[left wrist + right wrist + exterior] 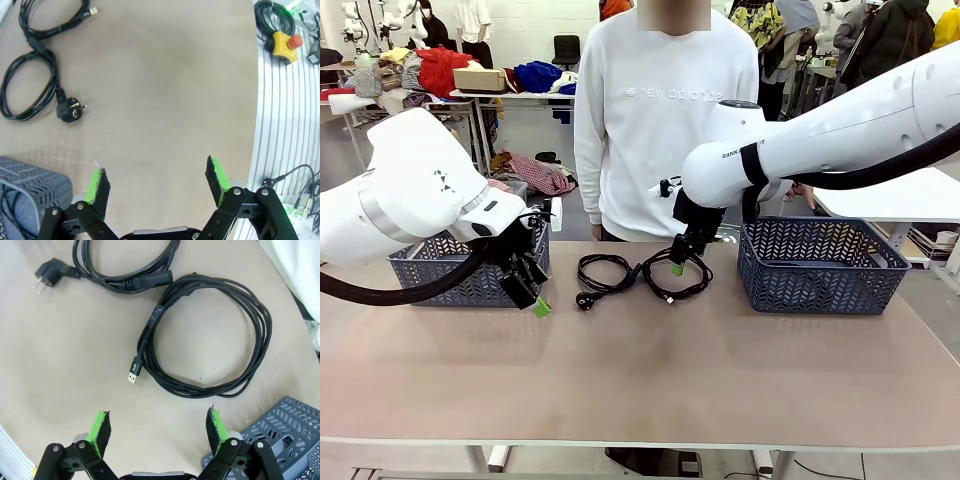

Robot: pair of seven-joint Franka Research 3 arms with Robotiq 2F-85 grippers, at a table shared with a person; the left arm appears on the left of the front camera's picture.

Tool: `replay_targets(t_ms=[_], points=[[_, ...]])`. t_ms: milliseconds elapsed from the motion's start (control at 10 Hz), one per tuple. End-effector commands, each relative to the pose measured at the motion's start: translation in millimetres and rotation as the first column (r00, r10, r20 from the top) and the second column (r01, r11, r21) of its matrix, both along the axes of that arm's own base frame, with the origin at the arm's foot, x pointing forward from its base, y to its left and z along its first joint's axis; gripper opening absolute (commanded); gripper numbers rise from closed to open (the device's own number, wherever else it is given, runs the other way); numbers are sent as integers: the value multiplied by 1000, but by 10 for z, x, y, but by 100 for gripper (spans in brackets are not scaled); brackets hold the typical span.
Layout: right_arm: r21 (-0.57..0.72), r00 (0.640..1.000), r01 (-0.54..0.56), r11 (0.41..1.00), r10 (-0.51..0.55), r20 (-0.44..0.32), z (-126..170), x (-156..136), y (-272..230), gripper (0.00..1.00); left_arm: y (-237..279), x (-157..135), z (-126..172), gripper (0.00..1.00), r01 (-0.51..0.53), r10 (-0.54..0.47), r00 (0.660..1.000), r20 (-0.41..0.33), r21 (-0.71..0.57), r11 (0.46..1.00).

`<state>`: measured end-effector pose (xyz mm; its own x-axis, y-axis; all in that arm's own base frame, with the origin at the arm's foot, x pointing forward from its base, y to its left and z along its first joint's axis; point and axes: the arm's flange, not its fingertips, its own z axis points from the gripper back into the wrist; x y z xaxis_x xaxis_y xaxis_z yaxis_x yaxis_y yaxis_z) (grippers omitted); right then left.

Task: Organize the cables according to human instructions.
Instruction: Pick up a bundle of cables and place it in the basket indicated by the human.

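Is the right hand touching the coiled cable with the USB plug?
Apart. The right wrist view shows it: the open right hand hangs above the table, and bare tabletop shows between both green pads and the USB cable.

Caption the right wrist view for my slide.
Open right gripper hovers above a coiled USB cable beside a power cord on the table.

The front view looks from the robot's side across the surface [640, 380] toward its far edge, at mid range. The left wrist view looks down along the left hand [157, 182] and the right wrist view along the right hand [157, 432], both close above the surface. All three views share the coiled cables [636, 276].
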<state>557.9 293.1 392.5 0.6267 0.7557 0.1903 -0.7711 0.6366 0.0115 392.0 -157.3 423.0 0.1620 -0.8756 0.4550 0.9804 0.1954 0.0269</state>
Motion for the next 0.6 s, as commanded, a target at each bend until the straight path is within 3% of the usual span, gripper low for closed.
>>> replay_targets(t_ms=[0, 100, 500], points=[[-2, 1000, 0, 1000, 0, 3, 15, -21, -9, 100, 22, -6, 8, 100, -3, 3, 1000, -8, -1, 1000], [0, 1000, 0, 1000, 0, 0, 0, 0, 0, 100, 22, -6, 8, 100, -3, 3, 1000, -8, -1, 1000], [-44, 984, 175, 984, -177, -30, -193, 66, 313, 100, 22, -6, 8, 100, -3, 3, 1000, -8, -1, 1000]])
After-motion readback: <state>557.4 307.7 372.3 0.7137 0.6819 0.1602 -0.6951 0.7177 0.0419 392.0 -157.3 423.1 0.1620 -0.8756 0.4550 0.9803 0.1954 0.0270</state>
